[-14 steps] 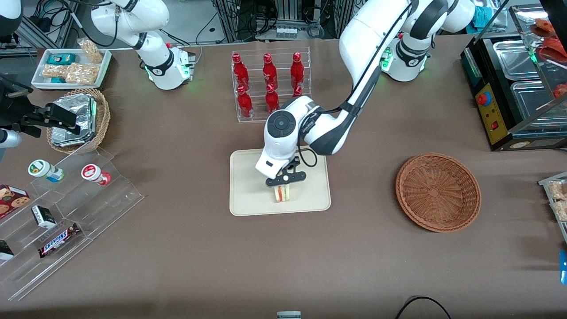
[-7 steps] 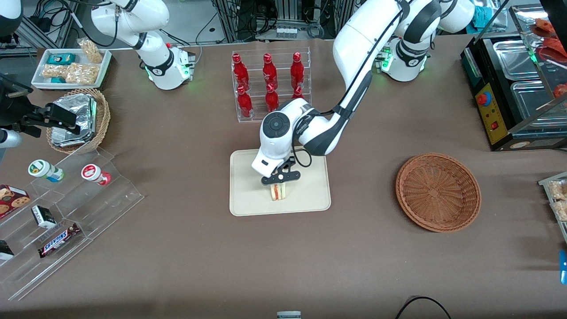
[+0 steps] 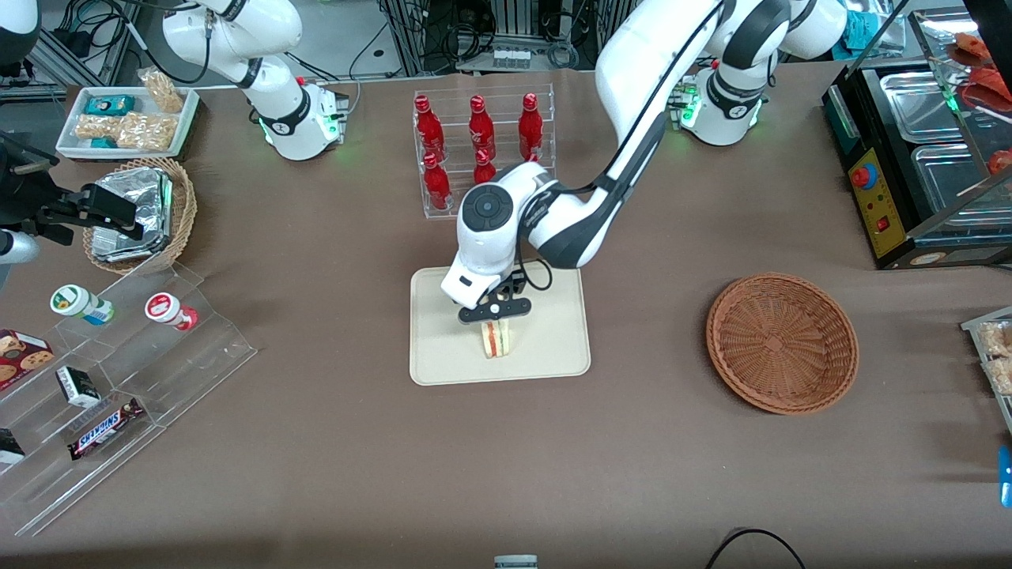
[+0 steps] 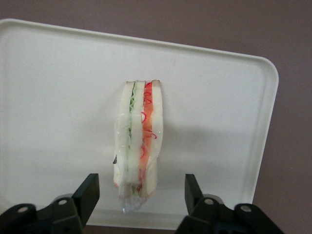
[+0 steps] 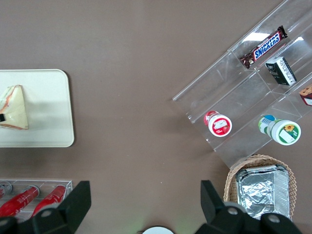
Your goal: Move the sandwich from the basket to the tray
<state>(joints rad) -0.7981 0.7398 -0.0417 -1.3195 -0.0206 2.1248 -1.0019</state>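
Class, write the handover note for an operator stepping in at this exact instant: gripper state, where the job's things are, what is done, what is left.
Gripper: open, above the tray, fingers on either side of the sandwich with gaps showing, not touching it.
Sandwich: standing on edge on the tray, released.
Basket: toward the working arm's end of the table, nothing in it.
Done: sandwich is out of the basket and on the tray.
Left: probably only lifting the arm clear without knocking the sandwich over.

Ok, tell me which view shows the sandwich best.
The left wrist view: the sandwich stands unobstructed on the tray, its layers plain, between the open gripper fingers, untouched. The front view shows it small, partly under the gripper. The right wrist view shows only its flat triangular face.
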